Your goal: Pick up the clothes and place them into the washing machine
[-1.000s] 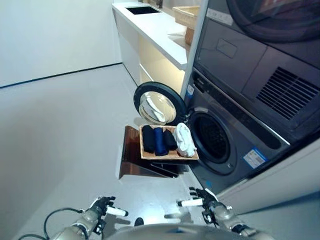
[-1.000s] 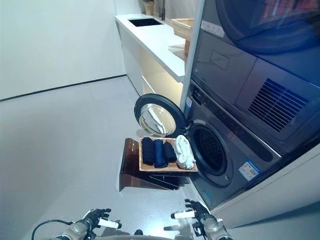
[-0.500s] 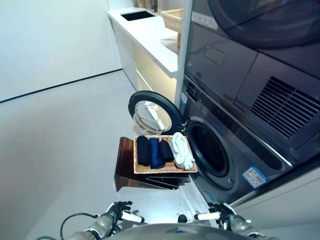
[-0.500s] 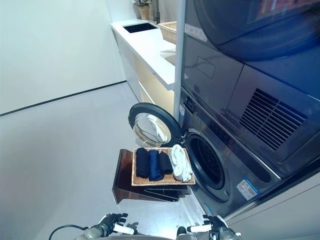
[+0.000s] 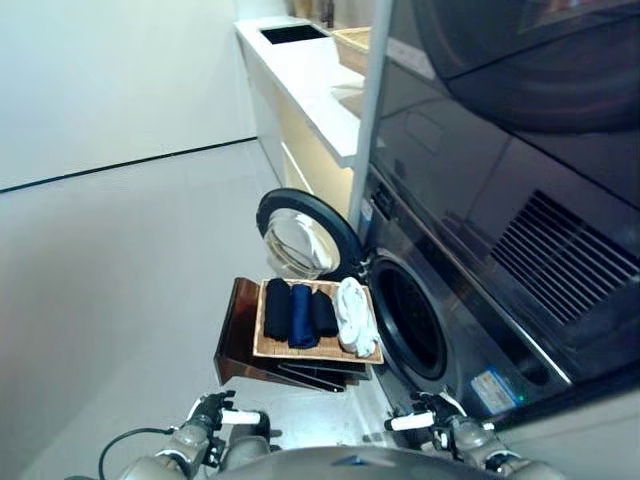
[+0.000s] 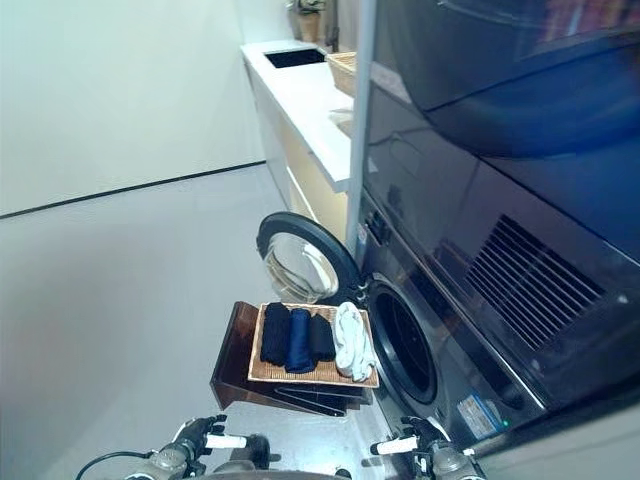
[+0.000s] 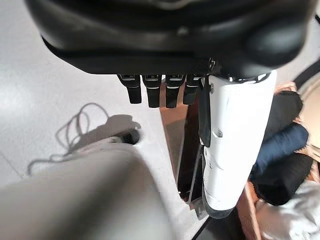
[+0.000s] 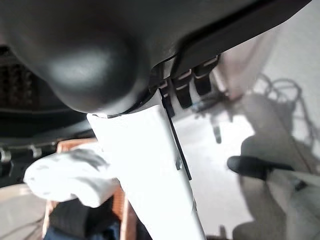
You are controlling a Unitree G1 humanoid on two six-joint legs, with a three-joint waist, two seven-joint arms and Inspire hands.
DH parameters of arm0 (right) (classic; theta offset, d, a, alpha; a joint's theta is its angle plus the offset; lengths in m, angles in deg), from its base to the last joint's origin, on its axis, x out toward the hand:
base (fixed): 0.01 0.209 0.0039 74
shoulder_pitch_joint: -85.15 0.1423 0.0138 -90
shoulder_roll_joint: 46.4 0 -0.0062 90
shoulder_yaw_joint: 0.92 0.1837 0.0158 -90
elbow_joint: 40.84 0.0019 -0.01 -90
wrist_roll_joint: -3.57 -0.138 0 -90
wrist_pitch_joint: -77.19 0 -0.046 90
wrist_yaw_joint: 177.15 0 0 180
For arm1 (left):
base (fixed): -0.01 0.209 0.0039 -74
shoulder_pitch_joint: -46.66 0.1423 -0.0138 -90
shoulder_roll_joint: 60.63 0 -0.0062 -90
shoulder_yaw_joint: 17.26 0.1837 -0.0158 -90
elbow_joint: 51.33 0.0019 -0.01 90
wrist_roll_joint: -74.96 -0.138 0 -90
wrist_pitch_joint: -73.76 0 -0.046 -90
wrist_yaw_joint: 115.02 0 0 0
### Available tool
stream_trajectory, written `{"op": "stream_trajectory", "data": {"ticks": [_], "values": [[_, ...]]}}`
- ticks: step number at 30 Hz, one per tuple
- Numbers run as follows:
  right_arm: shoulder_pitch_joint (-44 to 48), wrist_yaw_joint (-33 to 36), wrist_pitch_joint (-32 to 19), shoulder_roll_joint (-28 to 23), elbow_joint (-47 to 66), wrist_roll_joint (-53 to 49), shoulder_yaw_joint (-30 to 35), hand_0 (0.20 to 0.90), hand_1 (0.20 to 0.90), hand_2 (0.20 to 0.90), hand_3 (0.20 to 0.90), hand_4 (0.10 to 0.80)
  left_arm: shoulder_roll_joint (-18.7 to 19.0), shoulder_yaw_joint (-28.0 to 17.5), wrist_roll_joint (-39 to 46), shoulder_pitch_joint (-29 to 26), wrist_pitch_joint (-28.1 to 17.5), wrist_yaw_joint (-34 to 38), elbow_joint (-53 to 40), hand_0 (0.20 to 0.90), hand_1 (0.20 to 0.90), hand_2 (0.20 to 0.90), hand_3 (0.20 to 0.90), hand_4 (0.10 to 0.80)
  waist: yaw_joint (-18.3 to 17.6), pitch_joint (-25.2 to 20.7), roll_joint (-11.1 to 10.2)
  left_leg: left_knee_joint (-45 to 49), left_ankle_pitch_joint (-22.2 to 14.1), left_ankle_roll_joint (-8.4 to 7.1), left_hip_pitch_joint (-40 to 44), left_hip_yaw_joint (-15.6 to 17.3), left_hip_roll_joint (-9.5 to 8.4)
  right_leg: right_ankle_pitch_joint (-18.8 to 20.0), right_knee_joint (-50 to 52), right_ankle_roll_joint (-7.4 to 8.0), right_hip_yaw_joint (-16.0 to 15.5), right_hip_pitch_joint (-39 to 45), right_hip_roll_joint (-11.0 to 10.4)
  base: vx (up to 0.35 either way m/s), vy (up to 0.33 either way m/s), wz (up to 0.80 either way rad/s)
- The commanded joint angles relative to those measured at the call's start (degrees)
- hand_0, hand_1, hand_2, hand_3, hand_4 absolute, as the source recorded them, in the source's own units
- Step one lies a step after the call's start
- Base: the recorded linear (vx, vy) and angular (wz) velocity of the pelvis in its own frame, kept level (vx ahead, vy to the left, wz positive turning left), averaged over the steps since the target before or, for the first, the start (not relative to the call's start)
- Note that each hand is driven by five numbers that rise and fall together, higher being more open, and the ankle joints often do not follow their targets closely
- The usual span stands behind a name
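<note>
I'm looking down at the washing machine (image 5: 470,330) on my right, its round door (image 5: 303,234) swung wide open toward the left, with the dark drum opening (image 5: 408,318) facing me just beyond it. Right in front of that opening sits a flat wicker tray (image 5: 300,349) on a dark brown wooden stand (image 5: 238,345) on the floor. The clothes are all on the tray, laid side by side: a black roll (image 5: 276,308) on the left, a blue roll (image 5: 300,315) next to it, another black roll (image 5: 323,312), and a white bundle (image 5: 353,313) on the right, nearest the drum.

My left hand (image 5: 215,417) is low at the near edge, left of centre, well short of the stand. In its wrist view the fingers (image 7: 158,90) hang relaxed and the white-covered thumb (image 7: 234,145) stands straight out; it has hold of nothing. My right hand (image 5: 432,422) is low at the near right, in front of the machine's lower corner. Its wrist view shows loosely extended fingers (image 8: 190,86) and a straight white thumb (image 8: 150,170), also empty, with the white bundle on the tray beyond it.

Far off on the left of the machine runs a white table (image 5: 310,70) with a dark inset sink (image 5: 292,33) and a wicker basket (image 5: 355,45) on it.
</note>
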Motion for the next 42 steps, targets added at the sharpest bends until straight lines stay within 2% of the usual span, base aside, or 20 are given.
{"op": "stream_trajectory", "data": {"ticks": [1, 3, 5, 7, 10, 12, 13, 14, 15, 17, 18, 19, 20, 21, 23, 26, 33, 42], "values": [[3.56, 0.81, -1.91, -1.71, 0.59, -3.18, -0.96, 0.9, 0.9, 0.9, 0.9, 0.8, 3.59, -0.47, 0.34, -1.23, -2.22, 0.98, -0.48, 0.9, 0.9, 0.9, 0.9, 0.8, 0.58, -2.38, 0.0, -0.89, 4.41, 4.49, -3.98, 2.67, -2.62, -4.91, 0.09, 5.6, 2.65, 2.03, -0.98, 0.295, 0.101, -0.28], [4.14, 0.29, -1.83, -1.33, 2.71, -3.53, -1.48, 0.9, 0.9, 0.9, 0.9, 0.8, 4.2, -0.68, -0.28, -0.2, -2.07, 0.65, 0.04, 0.9, 0.9, 0.9, 0.9, 0.8, 1.88, -3.4, -0.01, -1.59, 5.03, 5.1, -2.81, -0.04, -3.98, -5.74, 0.17, 5.89, 3.8, 3.12, -1.39, 0.271, 0.106, -0.46], [4.79, 0.11, -1.94, -0.87, 2.5, -3.79, -1.18, 0.9, 0.9, 0.9, 0.9, 0.8, 4.6, -0.69, -0.54, -0.23, -2.16, 0.59, 0.58, 0.9, 0.9, 0.9, 0.9, 0.8, 2.35, -3.82, -0.44, -1.17, 4.76, 5.22, -1.34, 0.45, -4.07, -6.04, 0.47, 6.71, 4.19, 4.02, -2.43, 0.248, 0.133, -0.75], [4.86, -0.04, -1.79, -0.47, 2.28, -4.1, -0.89, 0.9, 0.9, 0.9, 0.9, 0.8, 4.93, -0.45, -0.79, -0.8, -2.11, 0.62, 0.11, 0.9, 0.9, 0.9, 0.9, 0.8, 2.48, -4.12, -1.08, 1.43, 3.08, 6.03, -0.79, 1.46, -4.93, -6.43, 2.19, 7.63, 4.19, 4.71, -4.38, 0.251, 0.163, -0.58], [5.25, -0.19, -1.82, 0.26, 2.02, -3.34, -1.43, 0.9, 0.9, 0.9, 0.9, 0.8, 5.77, -0.47, -1.22, -1.57, -2.25, 0.62, -1.66, 0.9, 0.9, 0.9, 0.9, 0.8, 3.32, -4.6, -1.92, 3.63, -0.52, 8.29, 0.52, 2.31, -6.43, -6.66, 11.43, 9.22, 3.87, 2.39, -6.21, 0.212, 0.157, -0.1], [5.8, -0.4, -1.74, 0.54, 1.93, -3.28, -1.79, 0.9, 0.9, 0.9, 0.9, 0.8, 6.08, -0.11, -1.37, -2.37, -2.17, 0.64, -2.44, 0.9, 0.9, 0.9, 0.9, 0.8, 2.61, -3.75, -1.31, 3.7, -1.37, 9.38, 2.23, 2.0, -6.52, -3.7, 21.2, 10.51, 4.39, -2.36, -5.64, 0.147, 0.158, -0.27], [6.35, -0.39, -1.87, 0.75, 2.5, -3.44, -2.13, 0.9, 0.9, 0.9, 0.9, 0.8, 6.35, 0.67, -1.43, -3.25, -2.39, 0.86, -2.83, 0.9, 0.9, 0.9, 0.9, 0.8, 1.39, -2.57, -0.8, 3.92, -1.43, 9.77, 2.98, 1.23, -6.39, -1.27, 26.16, 11.13, 5.33, -5.64, -4.27, 0.109, 0.14, -0.12], [6.56, -0.48, -1.84, 0.86, 3.08, -3.47, -2.41, 0.9, 0.9, 0.9, 0.9, 0.8, 6.49, 1.16, -1.62, -3.62, -2.32, 0.83, -3.37, 0.9, 0.9, 0.9, 0.9, 0.8, 0.7, -1.78, -0.18, 4.05, -1.55, 10.0, 3.77, 0.68, -6.04, -1.22, 29.23, 11.27, 5.16, -7.9, -3.64, 0.096, 0.107, 0.01], [6.91, -0.39, -1.82, 0.91, 3.47, -3.39, -2.62, 0.9, 0.9, 0.9, 0.9, 0.8, 6.56, 1.93, -1.73, -3.89, -2.29, 0.6, -3.73, 0.9, 0.9, 0.9, 0.9, 0.8, 0.6, -1.41, 0.15, 3.94, -1.86, 10.1, 4.3, 1.04, -5.85, -1.32, 29.35, 10.86, 3.05, -9.59, -4.39, 0.143, 0.059, 0.18], [7.07, 0.2, -1.21, 1.25, 3.32, -2.41, -2.62, 0.9, 0.9, 0.9, 0.9, 0.8, 6.54, 2.42, -1.78, -3.99, -1.87, 0.56, -3.14, 0.9, 0.9, 0.9, 0.9, 0.8, 1.19, -1.91, 0.51, 3.0, -3.2, 9.05, 6.63, 1.96, -5.17, -3.31, 19.9, 9.52, -7.34, -8.93, -10.52, 0.194, -0.046, 0.02], [7.45, 0.27, -0.9, 1.33, 3.36, -1.81, -2.89, 0.9, 0.9, 0.9, 0.9, 0.8, 6.69, 2.02, -1.86, -4.04, -1.64, 0.61, -3.03, 0.9, 0.9, 0.9, 0.9, 0.8, 1.72, -2.07, 0.36, 2.43, -3.64, 8.35, 7.51, 2.28, -4.93, -2.3, 15.01, 9.38, -11.04, -7.94, -12.52, 0.183, -0.12, -0.41], [7.8, 0.32, -0.81, 1.61, 3.08, -1.14, -3.33, 0.9, 0.9, 0.9, 0.9, 0.8, 6.67, 2.15, -1.89, -4.5, -1.82, 0.72, -2.79, 0.9, 0.9, 0.9, 0.9, 0.8, 2.0, -2.05, -0.15, 1.96, -3.83, 8.09, 8.01, 1.97, -5.27, -0.85, 11.61, 9.57, -10.73, -7.02, -13.38, 0.159, -0.092, -0.45], [7.88, 0.41, -0.41, 1.86, 2.58, -0.47, -3.57, 0.9, 0.9, 0.9, 0.9, 0.8, 6.5, 2.1, -2.22, -4.57, -1.65, 0.66, -2.64, 0.9, 0.9, 0.9, 0.9, 0.8, 1.97, -2.13, -0.82, 1.38, -3.95, 8.24, 8.56, 1.31, -6.13, -0.23, 10.09, 9.91, -8.41, -6.0, -13.05, 0.169, -0.045, -0.12], [7.57, 0.55, -0.33, 2.21, 2.56, -0.3, -3.73, 0.9, 0.9, 0.9, 0.9, 0.8, 6.33, 1.99, -2.19, -4.31, -1.43, 0.69, -2.2, 0.9, 0.9, 0.9, 0.9, 0.8, 2.07, -2.53, -1.28, 0.62, -4.21, 8.19, 9.16, 1.81, -6.24, -0.09, 9.4, 10.21, -7.07, -5.73, -12.38, 0.162, -0.01, 0.12], [7.19, 0.86, -0.04, 2.33, 2.07, 0.7, -3.41, 0.9, 0.9, 0.9, 0.9, 0.8, 5.55, 1.86, -2.69, -3.41, -1.27, 0.46, -1.59, 0.9, 0.9, 0.9, 0.9, 0.8, 3.11, -4.0, -1.68, -0.08, -4.7, 7.98, 9.9, 3.24, -6.52, 1.58, 6.95, 11.29, -10.33, -4.49, -13.62, 0.172, -0.013, 0.18], [6.45, 1.08, 0.2, 1.85, 1.07, 1.22, -2.77, 0.9, 0.9, 0.9, 0.9, 0.8, 4.26, 2.5, -3.78, -1.91, -1.26, -0.45, -1.67, 0.9, 0.9, 0.9, 0.9, 0.8, 3.26, -5.44, -1.66, -0.17, -5.15, 7.58, 10.1, 2.59, -6.87, 1.59, 4.14, 11.39, -11.13, -2.05, -13.2, 0.18, -0.026, 0.15], [8.15, 1.94, 0.22, 1.36, 1.21, 1.42, -2.83, 0.9, 0.9, 0.9, 0.9, 0.8, 3.94, 1.83, -3.96, -0.33, -1.26, -0.53, -1.07, 0.9, 0.9, 0.9, 0.9, 0.8, 4.19, -5.46, -1.21, -1.4, -4.92, 6.86, 9.77, 2.03, -6.52, 0.87, 1.24, 11.42, -11.56, -0.67, -12.35, 0.058, -0.013, 0.09], [11.1, 2.8, 0.49, 0.79, 0.7, 1.39, -3.1, 0.9, 0.9, 0.9, 0.9, 0.8, 4.07, 1.36, -3.12, -0.53, -1.08, -0.08, -0.72, 0.9, 0.9, 0.9, 0.9, 0.8, 4.95, -3.96, -0.62, -0.62, -4.64, 6.76, 6.87, 1.61, -6.68, 0.78, 1.43, 11.41, -11.59, -2.22, -12.57, -0.018, 0.002, 0.01]]}}
